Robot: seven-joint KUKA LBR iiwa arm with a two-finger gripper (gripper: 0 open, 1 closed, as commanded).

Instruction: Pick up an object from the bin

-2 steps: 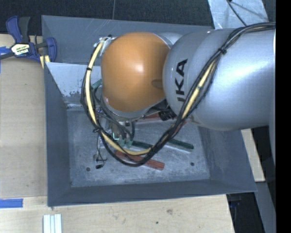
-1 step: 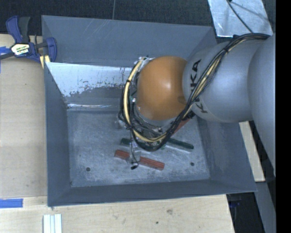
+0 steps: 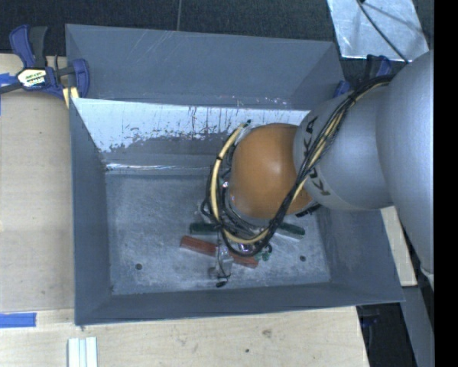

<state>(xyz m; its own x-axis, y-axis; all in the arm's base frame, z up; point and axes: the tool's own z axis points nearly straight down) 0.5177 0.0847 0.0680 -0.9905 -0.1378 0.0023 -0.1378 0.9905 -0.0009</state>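
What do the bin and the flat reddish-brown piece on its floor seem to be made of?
The bin looks like grey sheet metal with a dull finish: it has flat folded walls, and dark scratch streaks mark the back wall. The reddish-brown piece is flat and matte, possibly plastic or rubber; its look leaves that open.
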